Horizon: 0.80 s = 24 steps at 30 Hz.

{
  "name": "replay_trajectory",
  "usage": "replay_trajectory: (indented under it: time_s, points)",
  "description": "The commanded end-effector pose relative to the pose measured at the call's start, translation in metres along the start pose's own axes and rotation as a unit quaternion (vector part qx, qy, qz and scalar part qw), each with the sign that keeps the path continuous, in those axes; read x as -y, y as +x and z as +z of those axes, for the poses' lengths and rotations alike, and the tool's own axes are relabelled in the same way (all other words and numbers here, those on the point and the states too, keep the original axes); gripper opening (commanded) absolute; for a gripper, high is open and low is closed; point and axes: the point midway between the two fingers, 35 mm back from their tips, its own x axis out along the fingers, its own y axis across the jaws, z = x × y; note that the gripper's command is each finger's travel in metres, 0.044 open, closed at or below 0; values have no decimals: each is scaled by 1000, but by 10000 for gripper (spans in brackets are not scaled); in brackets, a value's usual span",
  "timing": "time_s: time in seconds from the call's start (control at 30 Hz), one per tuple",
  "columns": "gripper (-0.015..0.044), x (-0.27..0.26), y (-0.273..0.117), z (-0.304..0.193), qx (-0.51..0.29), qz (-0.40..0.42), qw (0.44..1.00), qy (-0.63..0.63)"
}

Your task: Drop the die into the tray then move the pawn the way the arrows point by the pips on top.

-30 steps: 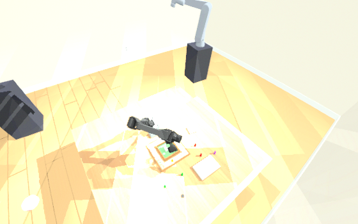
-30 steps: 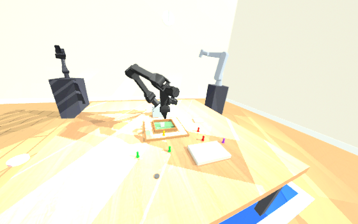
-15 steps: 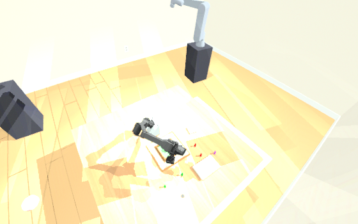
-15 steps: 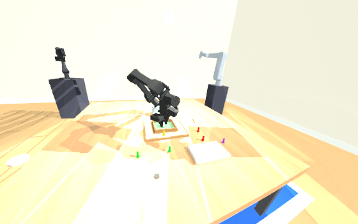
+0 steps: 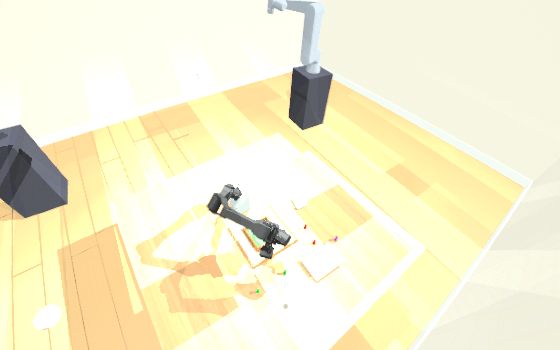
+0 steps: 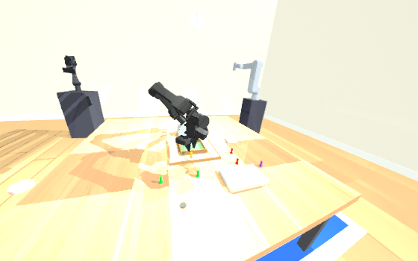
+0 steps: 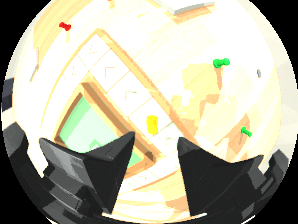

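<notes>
above board edge: end effector half-open, empty, over yellow pawn; no writing legible.

My hand and arm cover most of the green tray in the top and exterior views, so I cannot find the die. At 7 o'clock my finger hides the tray's near corner.
</notes>
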Motion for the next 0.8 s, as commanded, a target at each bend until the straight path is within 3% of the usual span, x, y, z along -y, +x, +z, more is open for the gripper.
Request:
replay_trajectory:
  time_s: [0.0,0.77]
  points:
    - [200,-2,10,-2,-6,1,1000,-4]
    - [200,-3,44,-3,-7,0,1000,-4]
